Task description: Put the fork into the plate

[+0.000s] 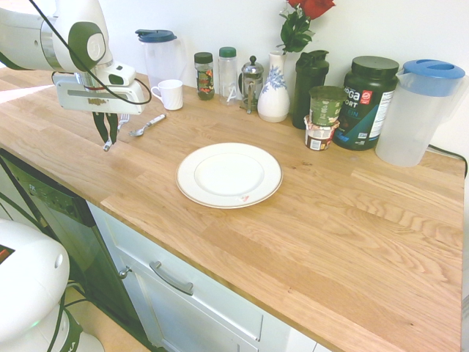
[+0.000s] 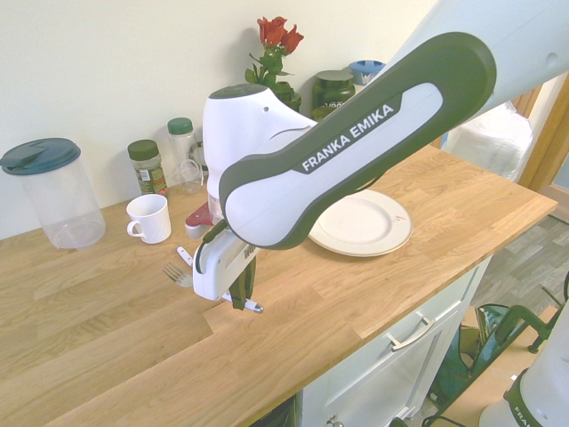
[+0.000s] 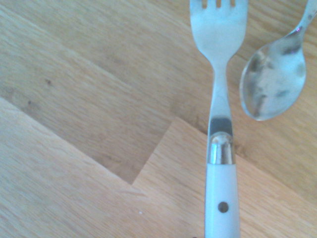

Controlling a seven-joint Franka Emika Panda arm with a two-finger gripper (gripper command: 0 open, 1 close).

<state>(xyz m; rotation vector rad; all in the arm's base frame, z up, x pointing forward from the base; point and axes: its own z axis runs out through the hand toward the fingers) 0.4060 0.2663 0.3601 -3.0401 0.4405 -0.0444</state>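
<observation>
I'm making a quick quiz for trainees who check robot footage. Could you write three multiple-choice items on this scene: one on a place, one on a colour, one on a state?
1. Where is the spoon?
A) In the mug
B) On the plate
C) On the wooden counter

2. What colour are the roses?
A) Red
B) Yellow
C) White

3. What is the state of the gripper?
A) Wide open
B) Shut on the fork
C) Shut on the spoon

Key:
1 C: the wrist view shows its bowl against the wood.
2 A: both exterior views show red blooms.
3 B: the exterior views show the fingers together on the fork's handle.
</observation>
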